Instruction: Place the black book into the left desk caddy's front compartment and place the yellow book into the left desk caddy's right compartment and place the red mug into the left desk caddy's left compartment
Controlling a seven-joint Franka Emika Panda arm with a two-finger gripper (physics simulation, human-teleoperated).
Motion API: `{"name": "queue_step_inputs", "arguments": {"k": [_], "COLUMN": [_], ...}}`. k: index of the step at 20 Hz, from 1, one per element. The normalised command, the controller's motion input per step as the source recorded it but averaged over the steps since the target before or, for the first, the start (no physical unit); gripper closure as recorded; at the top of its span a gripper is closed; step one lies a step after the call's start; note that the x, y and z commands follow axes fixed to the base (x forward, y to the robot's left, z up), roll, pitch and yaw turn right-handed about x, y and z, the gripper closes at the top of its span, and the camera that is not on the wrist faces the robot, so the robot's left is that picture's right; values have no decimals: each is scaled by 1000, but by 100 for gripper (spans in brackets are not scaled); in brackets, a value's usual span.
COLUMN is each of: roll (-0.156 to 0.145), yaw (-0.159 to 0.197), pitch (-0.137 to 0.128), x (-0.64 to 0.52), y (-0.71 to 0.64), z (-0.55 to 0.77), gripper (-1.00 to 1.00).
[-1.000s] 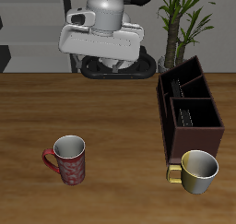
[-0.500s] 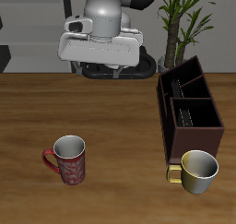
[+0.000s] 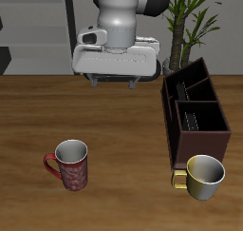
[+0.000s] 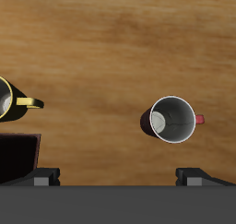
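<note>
The red mug (image 3: 68,164) stands upright on the table near its front edge, its handle pointing away from the caddy. In the wrist view the red mug (image 4: 172,119) shows its pale inside. The left desk caddy (image 3: 195,130) is a tall dark brown box beside the plant. The black book (image 3: 197,117) is out of view. My gripper (image 3: 114,80) hangs high over the back of the table, open and empty, far from the mug. Its fingertips (image 4: 46,177) stand wide apart. The yellow book is out of view.
A glossy cream-yellow mug (image 3: 202,176) stands just in front of the caddy, close to the table's front edge. The cream-yellow mug (image 4: 9,99) and a corner of the caddy (image 4: 18,154) also show in the wrist view. A potted plant (image 3: 185,16) rises behind the caddy.
The arm has swung sideways toward the caddy's side and the gripper has turned. The gripper stays open. Both mugs and the caddy have not moved.
</note>
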Motion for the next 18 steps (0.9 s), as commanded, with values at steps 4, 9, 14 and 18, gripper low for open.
{"name": "queue_step_inputs", "arguments": {"k": [4, 9, 14, 18], "roll": [27, 26, -31, -43], "yaw": [15, -14, -43, -40], "pitch": [3, 0, -20, -2], "x": [134, 111, 76, 37], "y": [185, 208, -29, -228], "z": [-41, -90, -82, -44], "gripper": [-100, -100, -100, -100]}}
